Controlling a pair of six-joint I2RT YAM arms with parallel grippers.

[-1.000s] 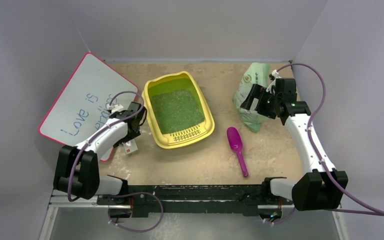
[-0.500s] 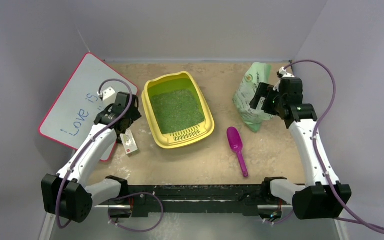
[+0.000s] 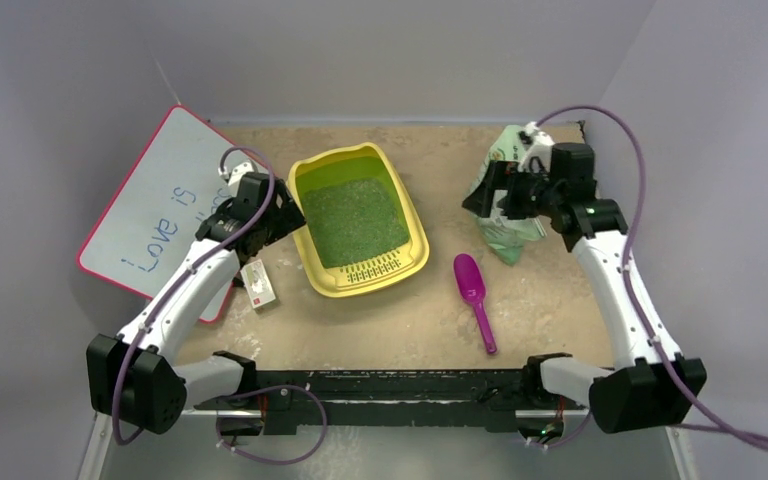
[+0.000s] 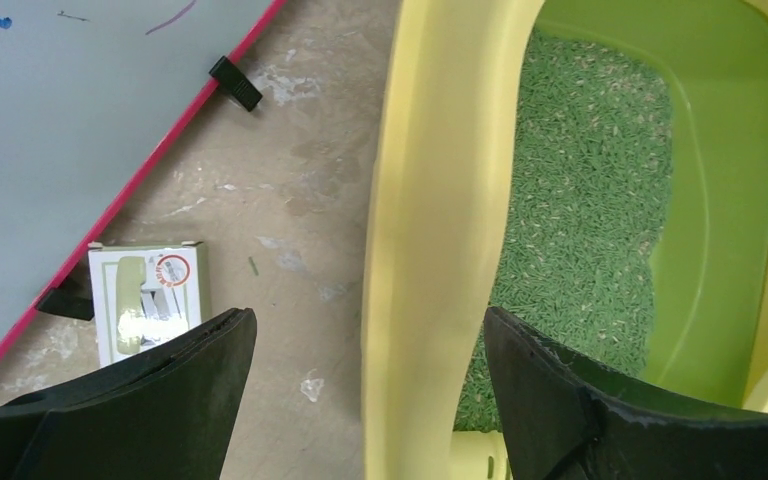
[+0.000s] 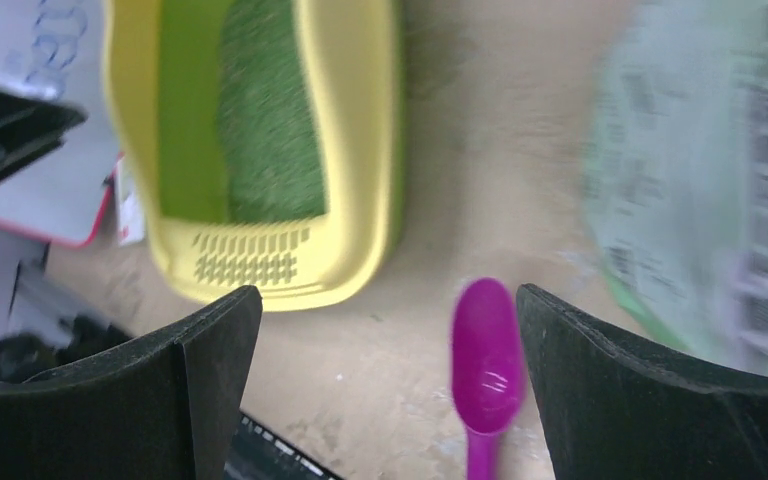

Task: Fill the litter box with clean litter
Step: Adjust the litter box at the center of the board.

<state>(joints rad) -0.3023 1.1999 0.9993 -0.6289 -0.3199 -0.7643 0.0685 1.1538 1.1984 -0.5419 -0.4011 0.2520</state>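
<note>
Tan tabletop (image 3: 550, 290): litter box (image 3: 365, 272) holds clean litter (image 3: 353, 222); left gripper (image 3: 281, 211), right gripper (image 3: 490, 193) wide, empty.

Six single items and two robot arms, counted around a litter box.
One yellow litter box (image 3: 372, 272) holds one bed of green litter (image 3: 352, 220). To its right lie one purple scoop (image 3: 473, 288) and one pale green bag (image 3: 508, 240). To its left are one pink-edged white board (image 3: 155, 205) and one small white carton (image 3: 258, 285). One left arm (image 3: 185, 290) and one right arm (image 3: 620, 285) flank it.
</note>
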